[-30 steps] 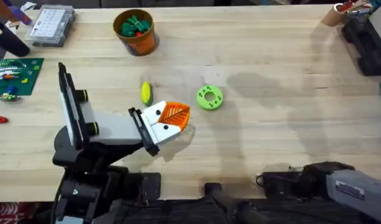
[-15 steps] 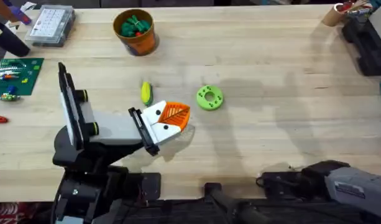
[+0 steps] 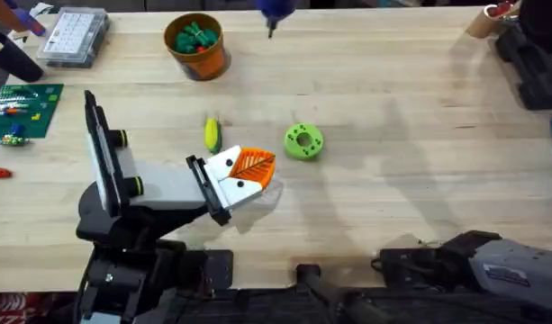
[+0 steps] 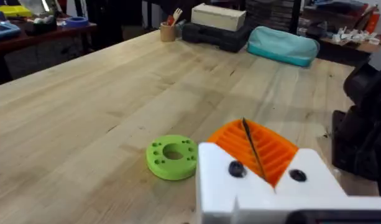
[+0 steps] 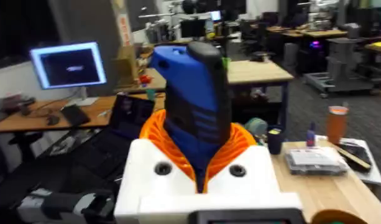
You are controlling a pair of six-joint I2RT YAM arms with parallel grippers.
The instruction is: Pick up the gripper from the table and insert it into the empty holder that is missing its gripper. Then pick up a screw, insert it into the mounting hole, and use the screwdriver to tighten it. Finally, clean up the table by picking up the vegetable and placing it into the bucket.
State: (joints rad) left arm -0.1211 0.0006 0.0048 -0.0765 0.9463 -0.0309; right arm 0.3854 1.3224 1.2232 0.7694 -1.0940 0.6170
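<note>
Two orange pads (image 5: 154,134) of my right gripper (image 5: 199,152) pinch the blue screwdriver (image 5: 193,106) mid-frame around its thick body; I judge it heavy, stiff and smooth, best gripped near its middle against tipping.

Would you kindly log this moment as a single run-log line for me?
right gripper: shut on screwdriver | left gripper: shut, empty, beside green ring | vegetable: on table, not in bucket
</note>
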